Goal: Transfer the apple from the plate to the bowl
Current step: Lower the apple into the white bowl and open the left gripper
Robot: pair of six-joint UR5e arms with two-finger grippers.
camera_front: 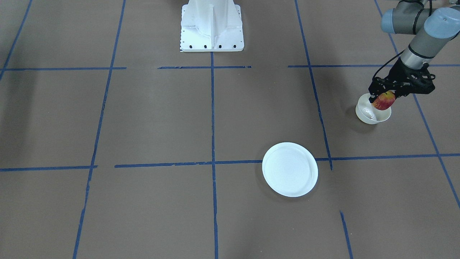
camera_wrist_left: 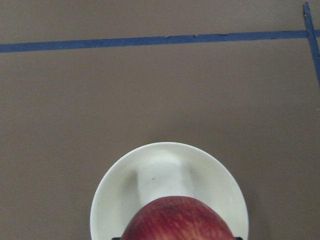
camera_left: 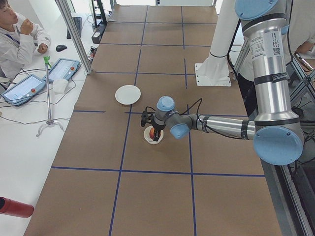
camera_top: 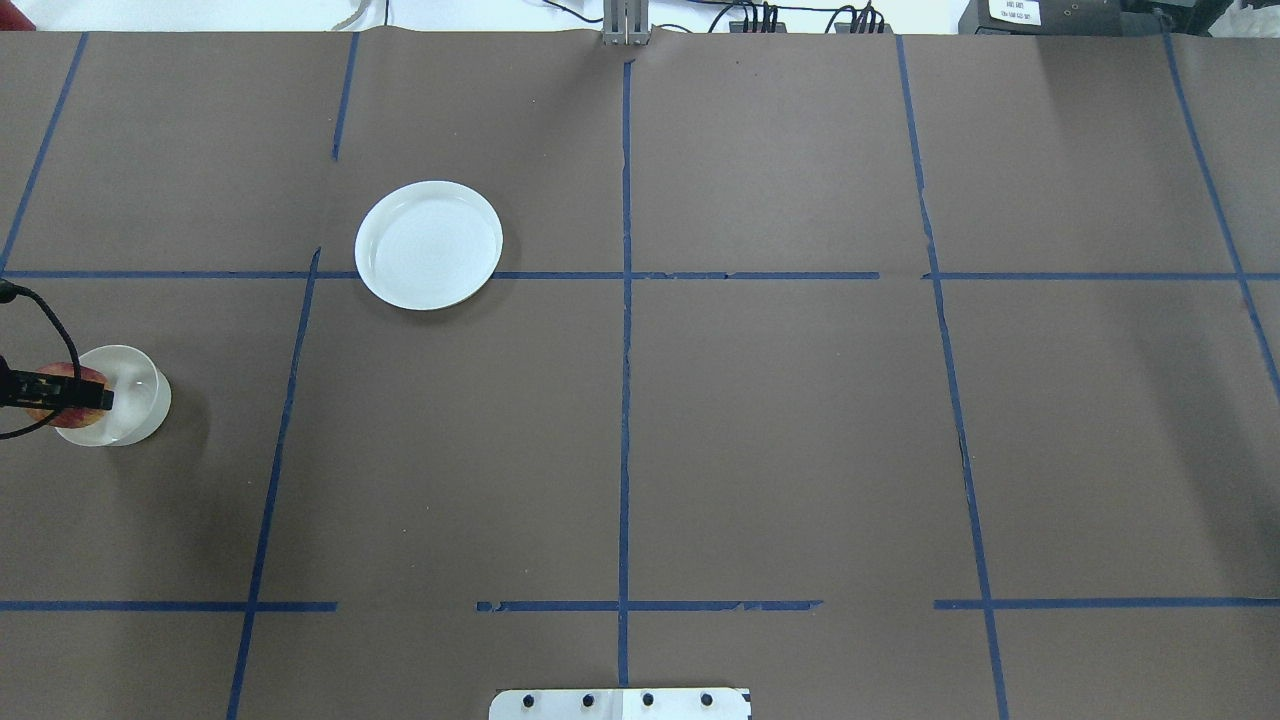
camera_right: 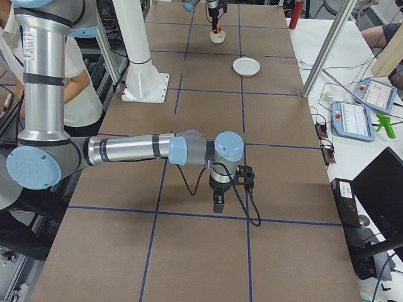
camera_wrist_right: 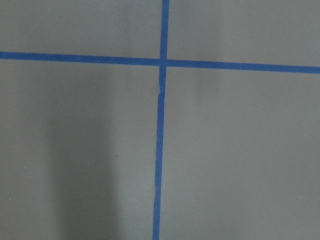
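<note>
Left claw (camera_front: pixel 383 95) is clamped on the apple (camera_front: pixel 384 101), holding it between its fingers just over the cream-white bowl (camera_front: pixel 366 114), toward one side of the rim. The white plate (camera_front: pixel 290 169) lies well apart on the tabletop (camera_front: pixel 143 118). Whether the right claw (camera_right: pixel 217 202) is apart or together cannot be told.

The left arm (camera_left: pixel 266 73) and right arm (camera_right: pixel 126 150) are showing silver tubes and pale blue joint caps. A black cable (camera_top: pixel 48 315) is looping off the black left gripper (camera_front: pixel 383 98). The white base (camera_front: pixel 212 21) is showing dark screws (camera_front: pixel 205 46)
</note>
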